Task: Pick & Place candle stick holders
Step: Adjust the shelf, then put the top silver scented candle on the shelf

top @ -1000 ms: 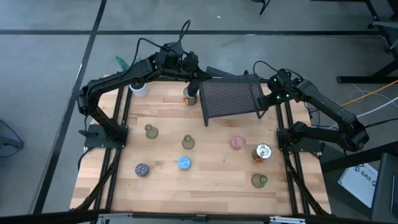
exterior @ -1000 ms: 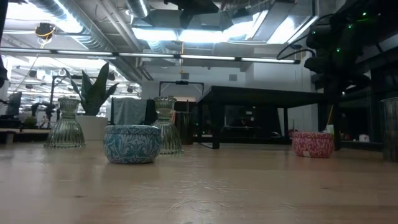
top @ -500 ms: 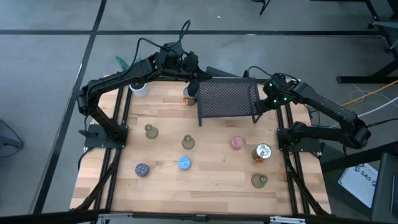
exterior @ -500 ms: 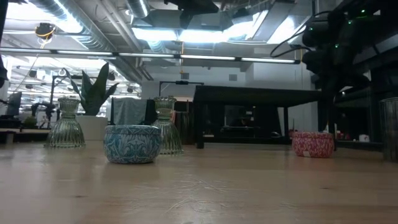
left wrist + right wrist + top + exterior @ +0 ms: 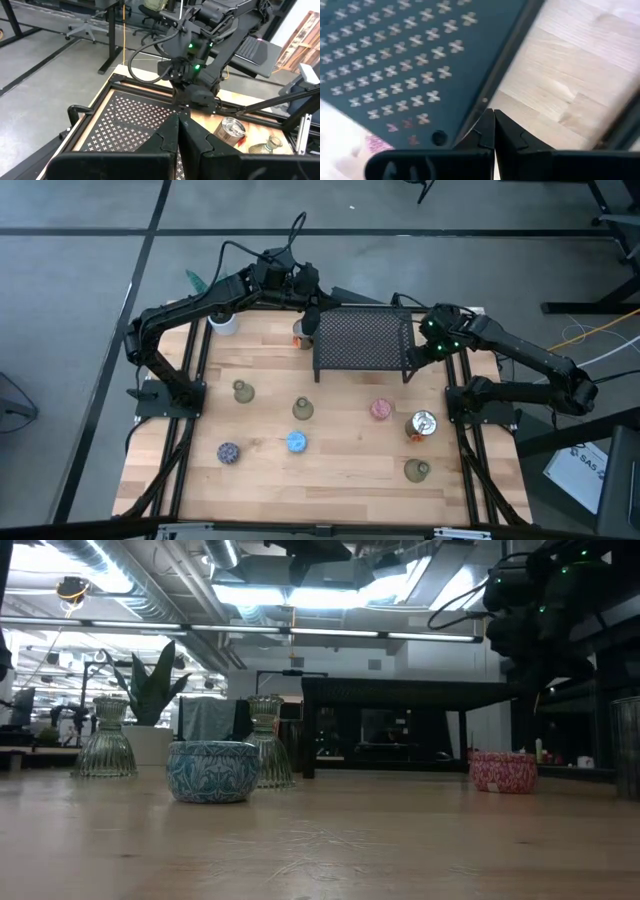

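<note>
The right hand, closed and pushing against the black mesh rack, has straightened it at twelve o'clock, while the candle stick holders wait untouched on the worktop.

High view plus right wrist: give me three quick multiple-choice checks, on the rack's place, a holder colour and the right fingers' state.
1. The black mesh rack stands: A at the table's far edge, between both grippers; B at the near edge; C on the floor.
2. The holder just left of the silvery holder is: A blue; B pink; C purple-speckled.
3. The right gripper has its fingers: A wide open; B shut at the rack's rim; C around a holder.

A: left gripper and right gripper flank it.
B: the pink holder sits there.
B: the fingers are shut against the rim.
</note>
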Controlling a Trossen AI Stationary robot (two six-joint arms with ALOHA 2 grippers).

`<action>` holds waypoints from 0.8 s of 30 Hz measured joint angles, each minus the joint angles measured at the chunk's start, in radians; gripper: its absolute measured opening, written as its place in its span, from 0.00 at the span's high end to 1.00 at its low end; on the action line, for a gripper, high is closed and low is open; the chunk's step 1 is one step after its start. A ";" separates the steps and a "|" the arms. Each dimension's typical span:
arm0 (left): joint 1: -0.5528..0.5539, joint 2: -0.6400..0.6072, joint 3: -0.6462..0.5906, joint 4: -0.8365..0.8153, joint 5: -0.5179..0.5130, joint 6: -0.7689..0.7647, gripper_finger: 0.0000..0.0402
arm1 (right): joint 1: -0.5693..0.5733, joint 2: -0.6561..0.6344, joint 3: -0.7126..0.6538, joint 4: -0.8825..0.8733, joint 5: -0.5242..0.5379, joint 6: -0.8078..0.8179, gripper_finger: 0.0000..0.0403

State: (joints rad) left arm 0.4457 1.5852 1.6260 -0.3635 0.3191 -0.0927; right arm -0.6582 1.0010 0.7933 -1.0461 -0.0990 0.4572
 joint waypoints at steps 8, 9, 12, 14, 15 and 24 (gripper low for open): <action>0.020 -0.022 -0.002 -0.031 -0.014 -0.028 1.00 | 0.000 -0.095 0.006 -0.035 0.031 0.000 1.00; 0.024 -0.025 -0.002 -0.040 -0.014 -0.023 1.00 | 0.000 -0.106 0.014 -0.044 0.038 0.000 1.00; 0.038 -0.032 -0.002 -0.060 -0.014 -0.017 1.00 | 0.000 -0.138 0.044 -0.059 0.044 -0.022 1.00; 0.049 -0.036 -0.002 -0.077 -0.014 -0.016 1.00 | 0.000 -0.155 0.070 -0.054 0.044 -0.055 1.00; 0.056 -0.037 -0.002 -0.088 -0.014 -0.011 1.00 | 0.000 -0.162 0.084 -0.046 0.044 -0.076 1.00; 0.081 -0.037 -0.002 -0.378 -0.065 0.079 1.00 | 0.000 -0.186 0.185 0.091 0.039 -0.170 0.99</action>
State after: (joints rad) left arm 0.5266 1.5482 1.6245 -0.7411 0.2542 -0.0133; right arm -0.6582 0.8146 0.9787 -0.9554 -0.0605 0.2871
